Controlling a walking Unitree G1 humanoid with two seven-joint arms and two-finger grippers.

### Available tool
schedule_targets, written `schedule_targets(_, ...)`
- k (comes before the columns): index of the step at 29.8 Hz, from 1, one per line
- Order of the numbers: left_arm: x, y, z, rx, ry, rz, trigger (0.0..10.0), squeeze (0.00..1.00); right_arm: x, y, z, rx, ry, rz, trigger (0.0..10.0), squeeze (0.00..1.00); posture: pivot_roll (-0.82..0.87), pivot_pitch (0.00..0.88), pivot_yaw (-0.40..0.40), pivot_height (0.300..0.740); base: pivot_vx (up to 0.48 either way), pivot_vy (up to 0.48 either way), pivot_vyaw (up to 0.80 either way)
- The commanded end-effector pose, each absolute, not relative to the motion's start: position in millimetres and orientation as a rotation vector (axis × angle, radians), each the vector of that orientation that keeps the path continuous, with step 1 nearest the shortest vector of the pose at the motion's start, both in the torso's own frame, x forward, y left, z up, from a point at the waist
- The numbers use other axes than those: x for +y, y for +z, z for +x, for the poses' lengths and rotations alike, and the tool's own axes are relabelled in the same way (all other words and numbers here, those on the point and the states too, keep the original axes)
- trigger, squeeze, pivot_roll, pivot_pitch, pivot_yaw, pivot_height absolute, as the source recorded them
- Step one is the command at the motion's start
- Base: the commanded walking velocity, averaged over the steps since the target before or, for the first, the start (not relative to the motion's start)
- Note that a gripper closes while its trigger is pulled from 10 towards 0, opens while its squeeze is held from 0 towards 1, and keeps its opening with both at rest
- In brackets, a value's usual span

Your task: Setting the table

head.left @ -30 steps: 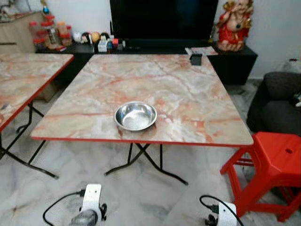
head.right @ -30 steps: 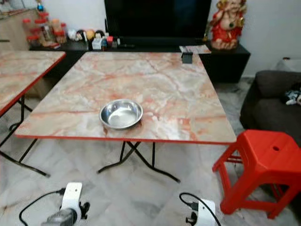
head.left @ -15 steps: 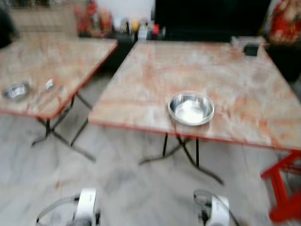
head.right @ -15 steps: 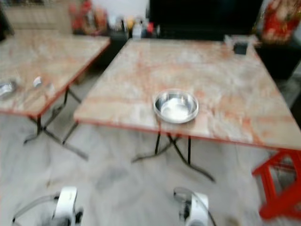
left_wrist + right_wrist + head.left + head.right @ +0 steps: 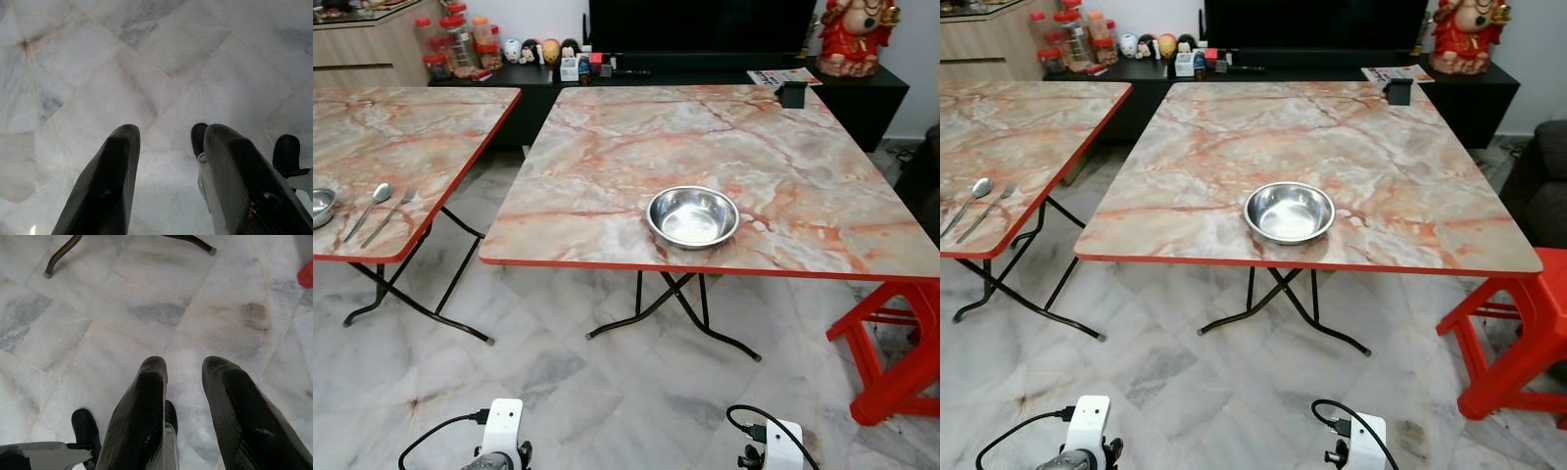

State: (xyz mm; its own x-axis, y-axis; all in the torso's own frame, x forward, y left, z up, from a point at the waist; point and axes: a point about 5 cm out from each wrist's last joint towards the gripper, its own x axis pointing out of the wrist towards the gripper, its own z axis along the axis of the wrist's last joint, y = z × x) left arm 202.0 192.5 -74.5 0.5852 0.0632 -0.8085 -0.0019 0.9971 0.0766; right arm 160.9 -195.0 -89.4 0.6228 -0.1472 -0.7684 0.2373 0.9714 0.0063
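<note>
Bowl [image 5: 693, 216] first: it's a shiny steel one, empty, sitting on the marble-pattern folding table [image 5: 803, 176] close to the red-trimmed edge nearest me, roughly midway along that edge. At that table's far right corner there's a small black holder [image 5: 792, 94]. A red plastic stool [image 5: 899, 343] stands just off the table's near right corner. To the table's left is a second folding table [image 5: 401, 137], and on its near edge lie a spoon [image 5: 370, 207] and a fork [image 5: 389, 216] side by side, with another steel bowl [image 5: 320, 205] just left of them. Both my arms hang low over the marble floor [image 5: 607, 392]. My left gripper [image 5: 164, 147] has its fingers apart and empty; same for my right gripper [image 5: 185, 377].
</note>
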Motion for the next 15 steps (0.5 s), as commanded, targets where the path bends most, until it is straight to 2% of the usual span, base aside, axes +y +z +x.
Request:
schedule_targets(1, 192.2, -77.4, 197.0, 0.965, 0.024, 0.091, 10.0, 0.00, -193.9, -89.5, 161.5, 0.874, -0.228, 0.123, 10.0, 0.00, -0.04, 0.000, 0.024, 0.740, 0.000, 0.000, 0.00)
schedule_targets(15, 187.9, -78.9, 195.0, 0.969, 0.013, 0.079, 10.0, 0.00, -195.0, -88.6, 163.8, 0.875, -0.224, 0.110, 10.0, 0.00, -0.04, 0.000, 0.014, 0.740, 0.000, 0.000, 0.00)
